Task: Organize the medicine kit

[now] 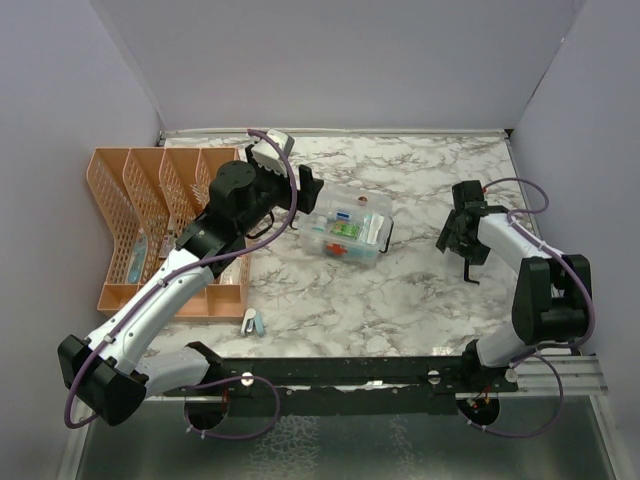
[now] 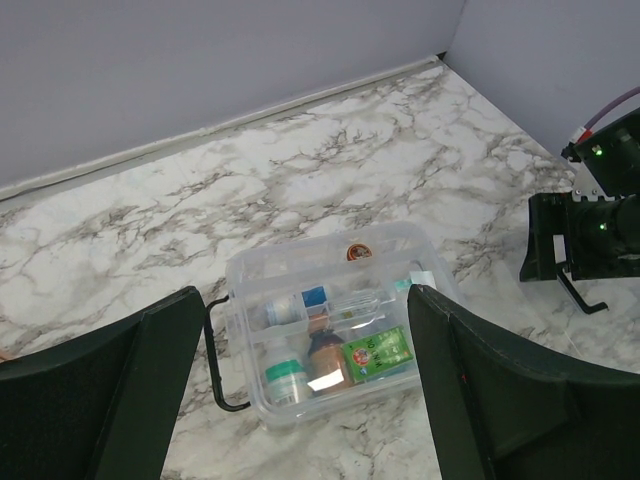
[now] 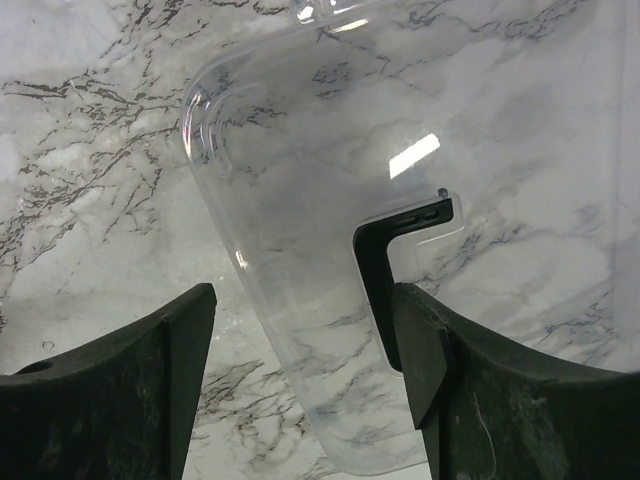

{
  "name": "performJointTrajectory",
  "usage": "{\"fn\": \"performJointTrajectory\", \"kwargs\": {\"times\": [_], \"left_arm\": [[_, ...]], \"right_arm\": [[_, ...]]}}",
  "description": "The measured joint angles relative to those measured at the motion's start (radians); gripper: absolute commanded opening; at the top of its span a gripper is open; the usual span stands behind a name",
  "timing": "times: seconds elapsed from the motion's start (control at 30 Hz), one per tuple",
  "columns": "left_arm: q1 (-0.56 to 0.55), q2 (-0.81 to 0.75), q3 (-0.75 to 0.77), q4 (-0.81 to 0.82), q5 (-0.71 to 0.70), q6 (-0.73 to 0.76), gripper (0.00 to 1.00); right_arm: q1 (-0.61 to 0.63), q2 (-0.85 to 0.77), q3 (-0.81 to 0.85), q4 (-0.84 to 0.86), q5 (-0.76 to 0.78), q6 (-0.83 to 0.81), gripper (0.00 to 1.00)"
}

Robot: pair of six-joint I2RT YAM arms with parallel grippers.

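Left gripper [image 2: 305, 300] spread near medicine kit [image 2: 300, 252], right gripper [image 3: 300, 300] spread over clear lid [image 3: 290, 150]; labels [image 2: 378, 352] illegible.

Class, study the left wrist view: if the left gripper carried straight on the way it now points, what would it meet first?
The left gripper would most likely pass above the clear medicine box, which shows between its open fingers, and meet the grey back wall. Nothing shows in between, though depth is hard to judge.

Medicine kit [image 1: 348, 232] mid-table [image 1: 400, 300], organizer [image 1: 150, 230] to its left, lid [image 3: 280, 180] flat on the table beneath the right claw [image 3: 303, 305].
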Motion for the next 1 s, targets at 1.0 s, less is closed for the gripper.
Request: {"fn": "performJointTrajectory", "kwargs": {"times": [1.0], "left_arm": [[-0.025,0.026,0.000,0.001,-0.001,0.005,0.86]], "right_arm": [[0.009,0.057,0.035,0.034,-0.238,-0.033,0.63]]}}
